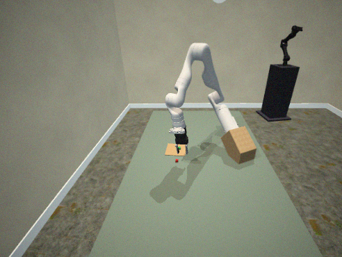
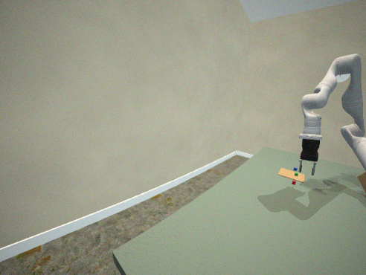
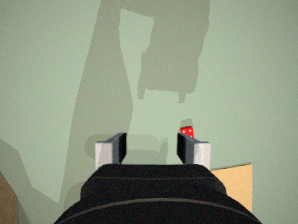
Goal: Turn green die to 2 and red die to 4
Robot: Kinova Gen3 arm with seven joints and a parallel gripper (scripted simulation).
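The tan mat (image 1: 174, 150) lies flat on the green table and also shows in the exterior view (image 2: 291, 175). The green die (image 1: 179, 148) (image 2: 296, 174) sits on the mat. The blue die (image 2: 295, 169) lies just behind it at the mat's far edge, and the arm hides it in the top view. The red die (image 1: 176, 160) (image 2: 294, 182) lies off the mat on the table in front. My gripper (image 2: 306, 170) is open and empty, pointing down low over the mat's right part beside the green die. In the wrist view the red die (image 3: 186, 131) shows just past the right finger, between the fingers is bare table, and a corner of the mat (image 3: 234, 185) is at the right.
A cardboard box (image 1: 239, 144) stands on the table to the right of the mat, at the arm's base. A black pedestal with a dark arm (image 1: 280, 92) stands on the floor at the back right. The table's near edge (image 2: 123, 256) is far from the mat.
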